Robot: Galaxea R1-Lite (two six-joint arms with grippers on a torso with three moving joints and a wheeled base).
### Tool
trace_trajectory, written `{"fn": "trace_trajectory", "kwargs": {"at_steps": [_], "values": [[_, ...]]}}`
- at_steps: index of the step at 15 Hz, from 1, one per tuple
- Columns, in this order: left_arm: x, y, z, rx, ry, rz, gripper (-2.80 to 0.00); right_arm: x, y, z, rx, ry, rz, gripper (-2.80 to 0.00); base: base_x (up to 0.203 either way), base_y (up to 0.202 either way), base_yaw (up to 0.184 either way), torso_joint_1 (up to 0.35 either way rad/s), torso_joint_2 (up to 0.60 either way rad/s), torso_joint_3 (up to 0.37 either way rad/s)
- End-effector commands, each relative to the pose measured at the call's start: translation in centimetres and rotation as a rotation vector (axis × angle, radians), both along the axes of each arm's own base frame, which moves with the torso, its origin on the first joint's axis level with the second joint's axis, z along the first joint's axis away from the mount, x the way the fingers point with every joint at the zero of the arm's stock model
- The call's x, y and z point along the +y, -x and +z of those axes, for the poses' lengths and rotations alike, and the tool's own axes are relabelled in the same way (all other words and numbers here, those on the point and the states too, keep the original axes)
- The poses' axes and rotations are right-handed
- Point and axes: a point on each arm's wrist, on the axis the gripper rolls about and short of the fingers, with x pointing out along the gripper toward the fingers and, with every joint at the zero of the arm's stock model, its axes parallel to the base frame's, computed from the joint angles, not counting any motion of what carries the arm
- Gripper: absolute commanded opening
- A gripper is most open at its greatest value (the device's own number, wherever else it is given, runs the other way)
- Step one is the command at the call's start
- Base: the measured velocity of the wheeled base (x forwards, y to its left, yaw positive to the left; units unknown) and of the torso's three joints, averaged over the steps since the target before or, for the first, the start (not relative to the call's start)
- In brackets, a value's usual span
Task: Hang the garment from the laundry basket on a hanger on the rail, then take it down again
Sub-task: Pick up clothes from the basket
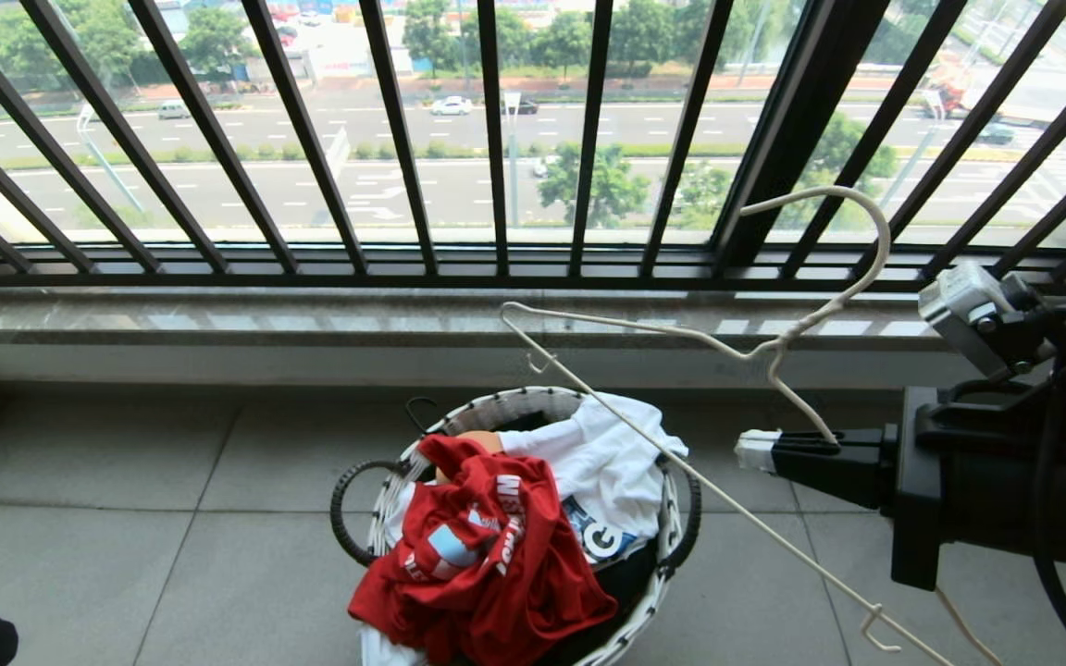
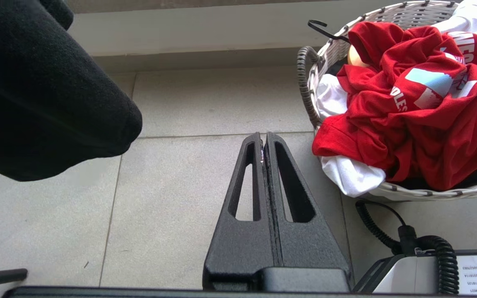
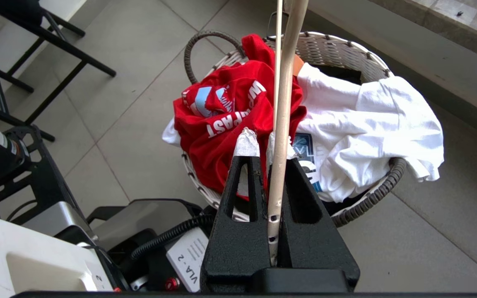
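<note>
The red shirt [image 1: 487, 564] lies crumpled on top of the pile in the basket [image 1: 533, 404], draped over the near rim and spilling outside it on the side toward the robot. A white shirt [image 1: 612, 458] sits beside it toward the far and right rim, and something dark shows beneath both.

The right gripper [image 1: 755, 450] is clamped on the hanger [image 1: 681, 472], pinching one sloping wire between its fingers, behind the taped tips; the hook curves up in front of the window bars [image 1: 496, 139] and the long lower wire slants down across the basket's right rim. The left gripper [image 2: 264, 142] is closed and empty, pointing at bare floor tiles [image 2: 205, 103] just beside the basket's left rim.

The shirt looks light, soft and limp: it will sag and stretch from wherever it is pinched, and a fold could drag the white shirt along. The bunched ridge at the top of the heap, or the collar if it can be found, seems the best hold; the hem hanging over the rim is easier to reach but would lift the shirt upside down. The hanger is thin and springy, likely to pivot in a one-wire grip, so threading it wants slow moves.
</note>
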Motion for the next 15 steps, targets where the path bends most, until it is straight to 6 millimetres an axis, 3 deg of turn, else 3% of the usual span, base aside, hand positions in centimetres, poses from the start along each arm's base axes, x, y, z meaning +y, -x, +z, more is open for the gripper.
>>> {"fn": "trace_trajectory", "kwargs": {"at_steps": [1, 3, 5, 7, 9, 12, 15], "values": [[0.0, 0.7, 2.3, -0.068, -0.006, -0.012, -2.8, 0.1, -0.2, -0.3, 0.011, 0.006, 0.0, -2.8, 0.0, 0.0, 0.0, 0.0, 0.0, 0.0], [-0.1, 0.3, 5.3, -0.053, -0.013, -0.061, -2.8, 0.0, -0.3, -0.2, 0.007, 0.004, -0.007, -2.8, 0.0, 0.0, 0.0, 0.0, 0.0, 0.0], [-0.3, -1.8, 9.1, 0.03, -0.014, -0.146, -2.8, -0.4, -0.5, 0.1, -0.013, -0.008, -0.029, -2.8, 0.0, 0.0, 0.0, 0.0, 0.0, 0.0], [-0.6, -5.1, 12.3, 0.131, -0.005, -0.254, -2.8, -0.8, -0.8, 0.5, -0.042, -0.028, -0.053, -2.8, 0.0, 0.0, 0.0, 0.0, 0.0, 0.0], [-1.2, -9.7, 14.1, 0.266, 0.004, -0.383, -2.8, -1.0, -1.0, 1.0, -0.053, -0.078, -0.079, -2.8, 0.0, 0.0, 0.0, 0.0, 0.0, 0.0], [-4.8, -15.8, 13.8, 0.483, -0.03, -0.625, -2.8, -1.2, -1.2, 1.3, -0.074, -0.1, -0.095, -2.8, 0.0, 0.0, 0.0, 0.0, 0.0, 0.0], [-9.5, -20.8, 11.0, 0.691, -0.109, -0.701, -2.8, -1.6, -1.6, 1.5, -0.08, -0.103, -0.121, -2.8, 0.0, 0.0, 0.0, 0.0, 0.0, 0.0]]}}
